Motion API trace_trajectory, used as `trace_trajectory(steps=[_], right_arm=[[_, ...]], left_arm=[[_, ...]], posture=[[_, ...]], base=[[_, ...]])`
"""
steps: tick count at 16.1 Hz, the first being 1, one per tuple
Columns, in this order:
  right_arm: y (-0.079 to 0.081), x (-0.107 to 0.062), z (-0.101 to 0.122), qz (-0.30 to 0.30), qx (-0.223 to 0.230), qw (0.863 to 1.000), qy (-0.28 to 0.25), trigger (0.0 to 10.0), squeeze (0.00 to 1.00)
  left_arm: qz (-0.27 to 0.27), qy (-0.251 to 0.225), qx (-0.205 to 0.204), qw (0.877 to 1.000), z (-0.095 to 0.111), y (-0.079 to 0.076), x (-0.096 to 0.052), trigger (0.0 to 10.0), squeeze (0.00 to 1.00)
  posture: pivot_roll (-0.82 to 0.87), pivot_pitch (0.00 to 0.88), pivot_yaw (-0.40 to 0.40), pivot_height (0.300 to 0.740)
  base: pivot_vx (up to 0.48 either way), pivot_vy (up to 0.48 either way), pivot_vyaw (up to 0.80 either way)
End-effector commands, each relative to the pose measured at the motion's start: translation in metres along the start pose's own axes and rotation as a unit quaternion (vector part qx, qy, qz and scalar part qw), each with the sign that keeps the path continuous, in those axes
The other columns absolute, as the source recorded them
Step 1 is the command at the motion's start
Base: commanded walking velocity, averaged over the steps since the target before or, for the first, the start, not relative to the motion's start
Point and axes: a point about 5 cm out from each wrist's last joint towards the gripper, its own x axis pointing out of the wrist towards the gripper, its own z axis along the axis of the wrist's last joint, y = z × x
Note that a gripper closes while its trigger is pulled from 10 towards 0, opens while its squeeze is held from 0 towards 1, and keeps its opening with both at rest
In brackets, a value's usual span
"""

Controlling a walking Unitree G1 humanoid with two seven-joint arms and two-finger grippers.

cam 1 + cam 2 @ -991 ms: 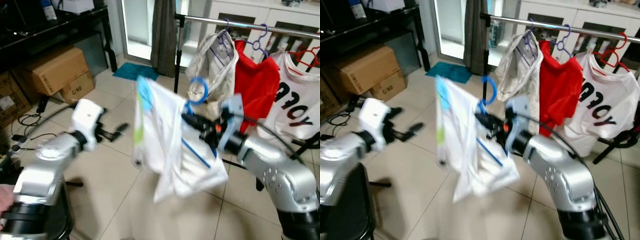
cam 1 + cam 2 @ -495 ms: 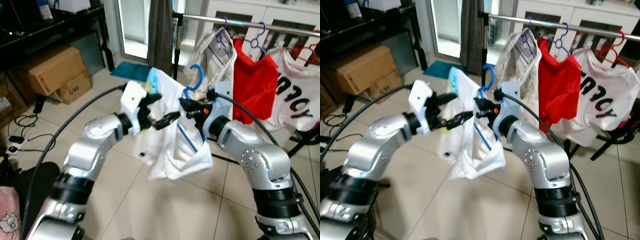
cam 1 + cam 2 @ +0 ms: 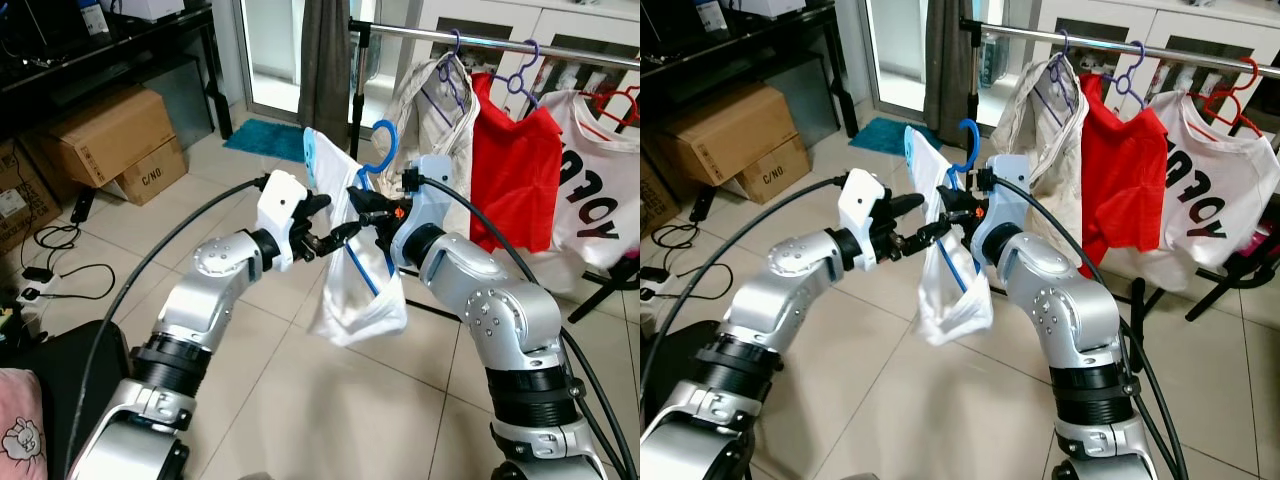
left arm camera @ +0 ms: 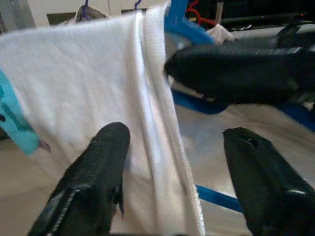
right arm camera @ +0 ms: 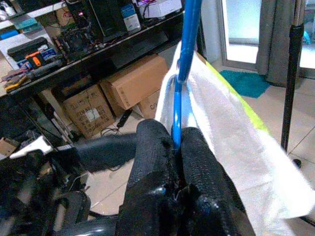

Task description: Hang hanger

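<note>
A blue hanger (image 3: 381, 141) carries a white garment (image 3: 352, 285) with a teal patch. It is held in mid-air in front of the metal clothes rail (image 3: 480, 40), lower than the rail. My right gripper (image 3: 362, 200) is shut on the hanger's stem just under the hook, as the right wrist view (image 5: 176, 135) shows up close. My left gripper (image 3: 335, 218) is open right beside it. Its two fingers stand on either side of a fold of the white cloth (image 4: 147, 113) and do not pinch it.
The rail holds a beige garment (image 3: 435, 100), a red shirt (image 3: 515, 170) and a white printed shirt (image 3: 600, 190) on their own hangers. Cardboard boxes (image 3: 110, 135) and a black shelf stand at the left. Cables (image 3: 50, 260) lie on the tiled floor, and a dark curtain (image 3: 325, 60) hangs behind.
My left arm swung in from the left and now has its open fingers at the garment. The hanger has risen slightly toward the rail, and the cloth hangs narrower.
</note>
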Motion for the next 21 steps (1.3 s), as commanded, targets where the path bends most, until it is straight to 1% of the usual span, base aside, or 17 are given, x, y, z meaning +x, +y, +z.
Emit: trace_trajectory(steps=[1,3,11,17,19,21], right_arm=[[0.005,-0.001,0.010,0.010,0.000,1.000,-0.017,10.0,0.00],[0.007,0.000,0.010,0.013,0.003,1.000,-0.017,10.0,0.00],[0.007,0.001,0.009,0.013,0.014,1.000,-0.014,10.0,0.00],[0.006,0.002,0.007,0.008,0.015,1.000,-0.009,10.0,0.00],[-0.004,0.004,0.004,-0.036,0.019,0.999,-0.004,10.0,0.00],[-0.017,0.005,0.001,-0.086,0.033,0.996,-0.005,10.0,0.00]], left_arm=[[-0.001,-0.005,0.012,1.000,0.006,0.003,0.004,0.0,0.00],[-0.007,-0.008,0.014,1.000,0.006,0.002,0.005,0.0,0.00],[-0.002,-0.021,0.014,1.000,0.006,0.004,0.007,0.0,0.00],[0.019,-0.020,0.011,1.000,0.006,0.010,0.005,0.0,0.00],[0.020,-0.032,0.009,0.999,0.011,0.009,0.003,0.0,0.00],[0.019,-0.041,0.006,0.999,0.014,0.007,0.001,0.0,0.00]], posture=[[-0.09,0.000,0.018,0.740],[-0.10,0.000,0.018,0.740],[-0.09,0.000,0.019,0.740],[-0.09,0.000,0.016,0.740],[-0.09,0.000,0.011,0.740],[-0.09,0.000,0.003,0.740]], base=[[0.000,0.000,0.00],[0.000,0.000,0.00],[0.000,0.000,0.00],[0.000,0.000,0.00],[0.000,0.000,0.00],[0.000,0.000,0.00]])
